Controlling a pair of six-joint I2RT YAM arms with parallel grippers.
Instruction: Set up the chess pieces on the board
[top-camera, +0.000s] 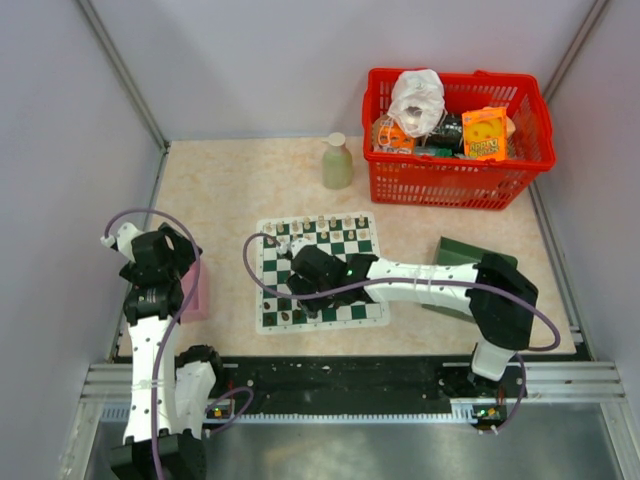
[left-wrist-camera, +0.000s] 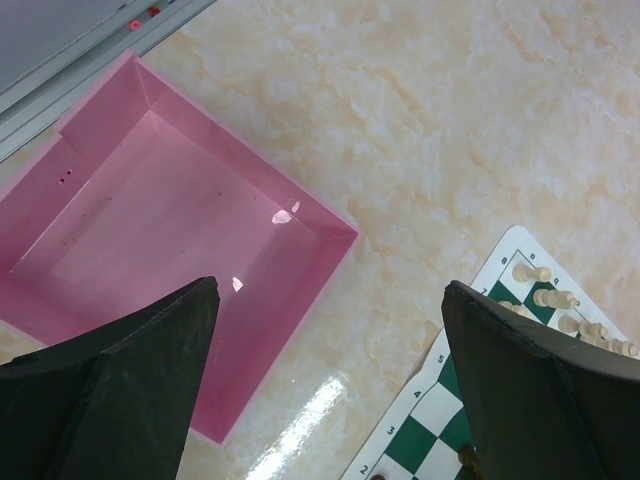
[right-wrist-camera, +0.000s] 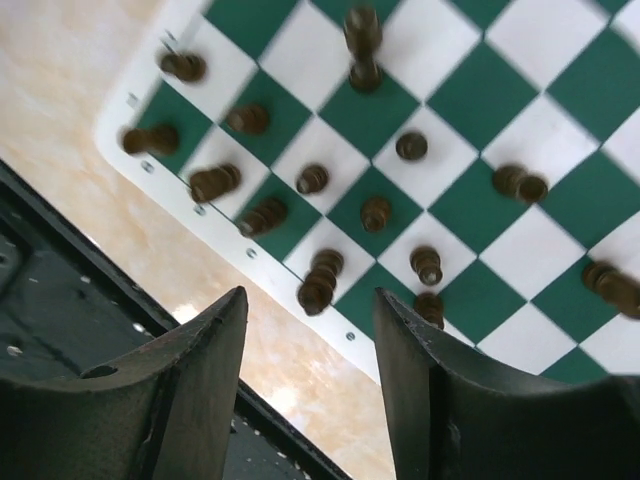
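Starting nearest the arm bases, we are logging the left gripper (left-wrist-camera: 328, 288) hanging over the pink tray (left-wrist-camera: 150, 200) at the left side of the marbled table (top-camera: 220, 190). Its jaws are standing wide apart with nothing between them. The tray's corner and bare table are showing through the gap. In the left wrist view a corner of the board (left-wrist-camera: 430, 405) is lying to the right of the tray, apart from it.

The right arm is reaching leftward over the dark green tray (top-camera: 462, 250) and out above the board. We are reading the right gripper (right-wrist-camera: 310, 300) as parted to a middling width over the board's near border. One of the dark chess pieces (right-wrist-camera: 376, 212) is showing in the gap at the white border. The view is blurred, so we cannot tell whether either finger is touching it. The other dark ones are crowding the three nearest ranks, several off-centre on their squares.

Farther out, the pale chess pieces (top-camera: 322, 228) are lining the board's far edge. Beyond the board a pale green bottle (top-camera: 337, 163) is standing upright. To its right a red basket (top-camera: 455, 185) is holding a white plastic bag (top-camera: 416, 98) and a yellow packet (top-camera: 485, 132) among other goods.
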